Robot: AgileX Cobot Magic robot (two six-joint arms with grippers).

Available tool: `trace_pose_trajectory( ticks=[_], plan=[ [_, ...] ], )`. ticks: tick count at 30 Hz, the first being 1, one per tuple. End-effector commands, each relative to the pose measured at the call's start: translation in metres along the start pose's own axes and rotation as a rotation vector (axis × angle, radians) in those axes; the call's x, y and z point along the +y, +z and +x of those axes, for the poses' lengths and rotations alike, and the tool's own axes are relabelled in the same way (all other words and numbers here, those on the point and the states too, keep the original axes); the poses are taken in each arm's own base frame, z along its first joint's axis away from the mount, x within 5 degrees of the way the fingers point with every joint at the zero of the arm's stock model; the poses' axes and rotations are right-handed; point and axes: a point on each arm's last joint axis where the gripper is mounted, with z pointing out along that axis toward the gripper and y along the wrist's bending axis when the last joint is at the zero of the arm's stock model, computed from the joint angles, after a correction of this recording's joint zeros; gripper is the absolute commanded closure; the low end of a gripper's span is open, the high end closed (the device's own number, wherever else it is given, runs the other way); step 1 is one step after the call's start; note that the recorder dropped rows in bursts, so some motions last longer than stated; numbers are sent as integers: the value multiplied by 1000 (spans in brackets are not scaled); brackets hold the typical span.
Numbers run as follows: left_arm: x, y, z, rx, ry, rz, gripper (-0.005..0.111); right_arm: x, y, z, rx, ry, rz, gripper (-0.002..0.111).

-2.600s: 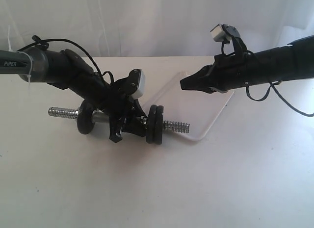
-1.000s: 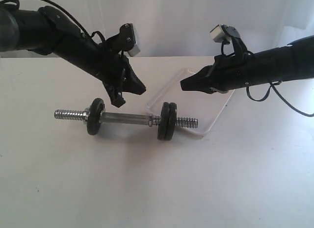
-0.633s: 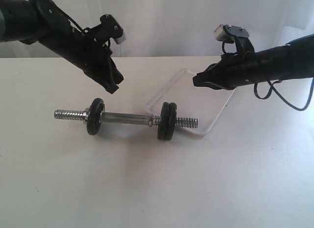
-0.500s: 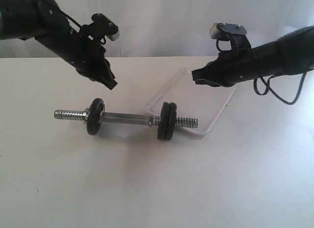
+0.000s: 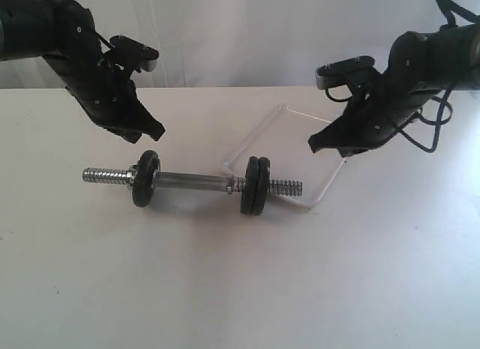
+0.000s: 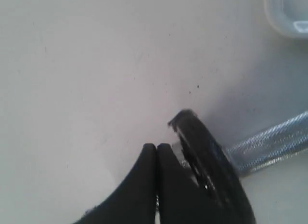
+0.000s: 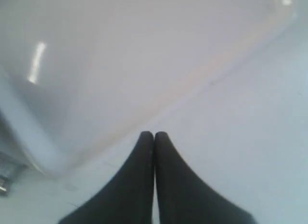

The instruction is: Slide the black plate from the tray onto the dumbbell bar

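The dumbbell bar [image 5: 196, 183] lies flat on the white table. One black disc [image 5: 145, 178] sits near its left threaded end, and two black discs [image 5: 255, 185] sit side by side near its right end. I cannot tell which of these is the black plate. The tray [image 5: 300, 150] behind the bar's right end holds no disc. My left gripper [image 5: 155, 130] hangs shut above and behind the left disc. In the left wrist view its tips [image 6: 157, 146] are beside that disc [image 6: 207, 156] and the bar [image 6: 274, 142]. My right gripper [image 5: 315, 145] is shut over the tray [image 7: 120, 65], and its tips [image 7: 154, 135] hold nothing.
The white table [image 5: 225, 289] spreads wide in front of the bar. A pale curtain [image 5: 240, 34] closes off the back. One tray corner [image 6: 288, 12] shows in the left wrist view.
The left gripper let go of the bar, which now lies flat on the table. The left arm drew up and away to the left. The right gripper swung rightward and tipped down over the tray.
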Motion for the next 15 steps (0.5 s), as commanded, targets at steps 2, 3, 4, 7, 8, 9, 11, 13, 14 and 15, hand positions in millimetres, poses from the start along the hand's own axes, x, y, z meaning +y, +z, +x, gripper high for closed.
trace_pose_trajectory(
  ticks=[2, 3, 4, 7, 8, 9, 11, 13, 14, 15],
  plan=[
    [20, -4, 26, 215, -106, 26, 107, -19, -27, 13, 175, -30, 208, 108],
    [25, -8, 33, 276, -113, 38, 107, -22, -32, 16, 211, -24, 220, 108],
    [29, -12, 39, 313, -119, 48, 107, -24, -37, 19, 234, -14, 226, 108],
    [37, -30, 62, 391, -133, 102, 107, -30, -56, 27, 304, 45, 230, 108],
    [38, -37, 71, 406, -140, 120, 107, -30, -62, 31, 321, 64, 226, 108],
    [40, -46, 81, 423, -157, 122, 107, -29, -68, 34, 330, 70, 225, 108],
    [42, -64, 103, 435, -187, 120, 107, -28, -79, 42, 323, 76, 227, 108],
    [43, -80, 122, 418, -213, 105, 107, -26, -91, 51, 308, 84, 229, 108],
    [43, -87, 133, 406, -235, 93, 107, -25, -96, 56, 299, 90, 230, 108],
    [44, -97, 141, 376, -253, 74, 107, -24, -100, 61, 294, 93, 230, 108]
  ],
)
